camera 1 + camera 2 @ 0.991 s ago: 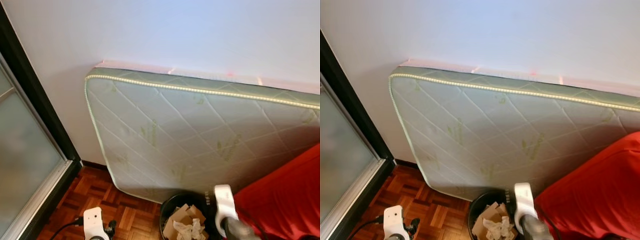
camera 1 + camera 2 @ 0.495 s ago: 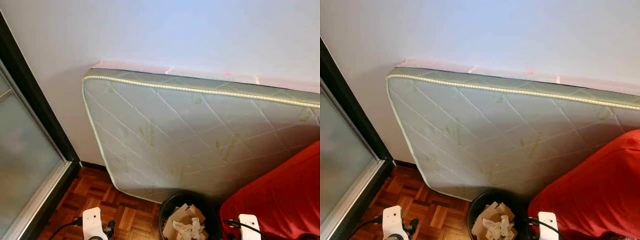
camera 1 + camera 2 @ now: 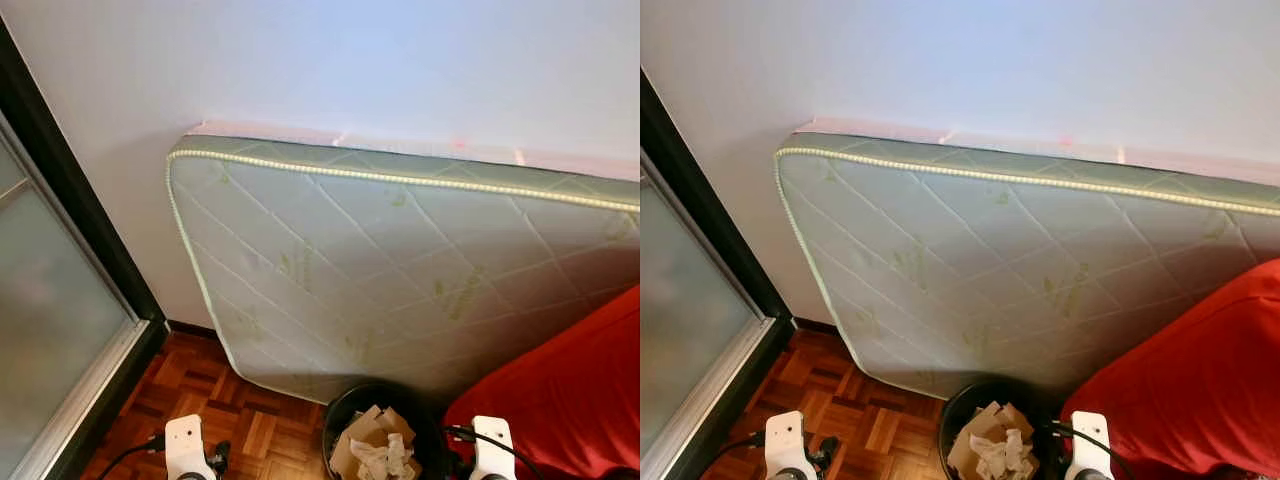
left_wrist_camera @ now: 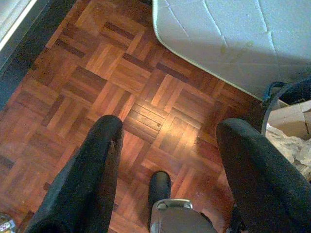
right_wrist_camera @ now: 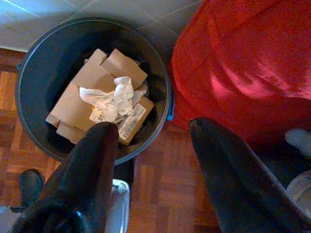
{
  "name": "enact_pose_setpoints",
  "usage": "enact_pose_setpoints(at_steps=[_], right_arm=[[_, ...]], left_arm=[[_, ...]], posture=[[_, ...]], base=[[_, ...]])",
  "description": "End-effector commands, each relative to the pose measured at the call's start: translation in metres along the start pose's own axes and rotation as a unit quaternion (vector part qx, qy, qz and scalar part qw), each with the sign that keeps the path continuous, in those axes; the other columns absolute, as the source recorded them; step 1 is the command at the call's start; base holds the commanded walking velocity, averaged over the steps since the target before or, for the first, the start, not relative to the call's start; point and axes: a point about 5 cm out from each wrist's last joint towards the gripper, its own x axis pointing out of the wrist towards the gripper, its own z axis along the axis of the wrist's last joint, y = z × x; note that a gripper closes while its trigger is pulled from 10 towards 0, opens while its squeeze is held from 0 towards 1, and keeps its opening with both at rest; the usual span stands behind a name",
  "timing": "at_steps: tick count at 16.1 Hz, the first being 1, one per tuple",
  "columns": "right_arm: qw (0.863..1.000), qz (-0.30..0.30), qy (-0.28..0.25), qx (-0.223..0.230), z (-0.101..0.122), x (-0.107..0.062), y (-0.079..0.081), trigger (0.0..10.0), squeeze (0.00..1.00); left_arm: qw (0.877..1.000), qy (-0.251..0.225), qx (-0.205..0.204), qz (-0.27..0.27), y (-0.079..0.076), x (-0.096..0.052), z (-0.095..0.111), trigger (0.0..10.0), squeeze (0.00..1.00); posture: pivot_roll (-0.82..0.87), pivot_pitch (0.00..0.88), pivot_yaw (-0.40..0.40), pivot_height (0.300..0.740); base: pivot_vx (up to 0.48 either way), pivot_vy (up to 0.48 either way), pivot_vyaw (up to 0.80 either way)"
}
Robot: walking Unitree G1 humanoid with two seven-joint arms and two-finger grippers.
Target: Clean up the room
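Observation:
A round black trash bin [image 3: 352,404] stands on the parquet in front of the mattress, holding cardboard pieces [image 5: 90,80] and crumpled white paper [image 5: 112,96]. My right gripper [image 5: 153,127] hangs open and empty just above the bin's near rim [image 5: 167,92], beside the red cushion [image 5: 243,68]. Its white wrist [image 3: 492,445] shows at the lower edge, right of the bin. My left gripper [image 4: 170,126] is open over bare parquet, with the bin's edge [image 4: 286,92] off to one side. Its white wrist [image 3: 185,448] sits low, left of the bin.
A green-white quilted mattress [image 3: 400,270] leans on its side against the white wall. A large red cushion or cover [image 3: 570,390] fills the lower right. A dark-framed frosted sliding door [image 3: 50,330] runs along the left. Parquet floor [image 4: 121,73] lies between door and bin.
My right arm has dropped from its raised spot at the bin's right rim to the bottom edge. The camera has shifted slightly. The left arm has stayed put.

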Motion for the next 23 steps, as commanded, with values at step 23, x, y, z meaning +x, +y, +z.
enact_pose_setpoints(at_steps=[23], right_arm=[[1.000,0.019,0.015,-0.017,-0.011,-0.001,0.014,10.0,0.00]], left_arm=[[1.000,0.021,0.012,0.000,0.009,-0.003,-0.008,10.0,0.00]], posture=[[0.06,0.000,0.009,0.740]], base=[[0.000,0.000,0.00]])
